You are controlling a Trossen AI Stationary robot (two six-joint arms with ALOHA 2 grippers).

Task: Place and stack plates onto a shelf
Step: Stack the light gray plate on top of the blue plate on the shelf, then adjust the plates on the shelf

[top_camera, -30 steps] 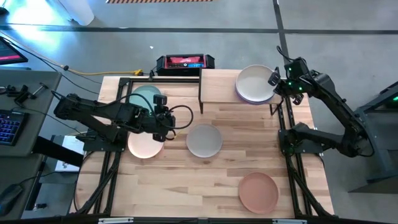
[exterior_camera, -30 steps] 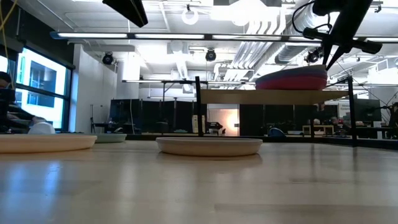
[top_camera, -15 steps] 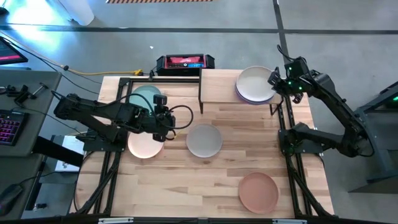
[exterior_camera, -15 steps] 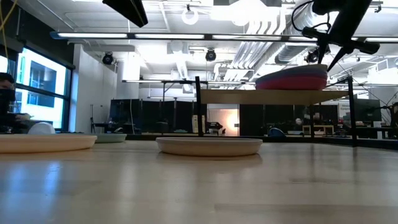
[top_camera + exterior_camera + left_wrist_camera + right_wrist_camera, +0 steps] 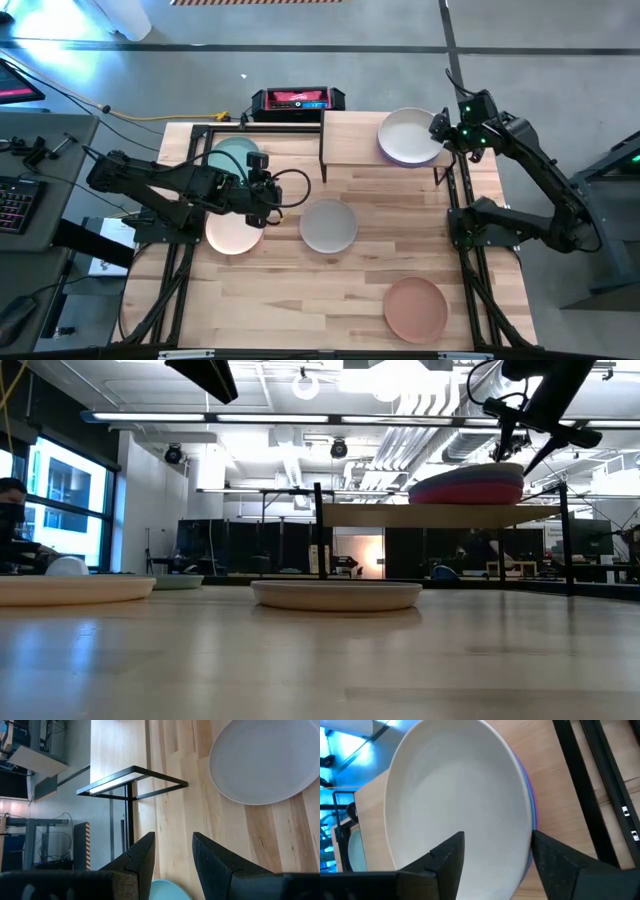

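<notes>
Cream-white plate [image 5: 409,136] is seen topping a stack on the right end of the shelf [image 5: 348,138], purple and magenta rims showing beneath. The right end effector [image 5: 444,130] is spread at its edge, seemingly mid-release. The left end effector [image 5: 262,189] is spread, holding nothing, above the surface [image 5: 300,290] (near teal and peach plates). Next, probably the grey plate [image 5: 328,226] is to be fetched.
</notes>
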